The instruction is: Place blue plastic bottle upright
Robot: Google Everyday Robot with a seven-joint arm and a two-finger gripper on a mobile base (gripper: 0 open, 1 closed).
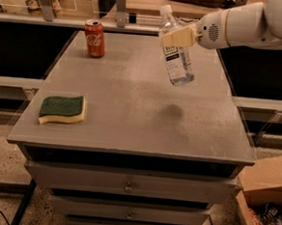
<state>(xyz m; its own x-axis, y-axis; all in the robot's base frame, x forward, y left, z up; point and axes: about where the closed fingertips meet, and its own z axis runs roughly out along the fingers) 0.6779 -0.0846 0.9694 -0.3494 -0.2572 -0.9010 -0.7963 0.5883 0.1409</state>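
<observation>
We are noting the gripper (178,35) clamping the blue plastic bottle (179,64) near its neck, above the desk (131,114), toward the right edge. We are judging it light and crushable.

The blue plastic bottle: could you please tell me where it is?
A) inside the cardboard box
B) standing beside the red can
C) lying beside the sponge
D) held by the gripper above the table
D: the gripper, shut on the blue plastic bottle below its cap, holds it tilted in the air over the table.
</observation>
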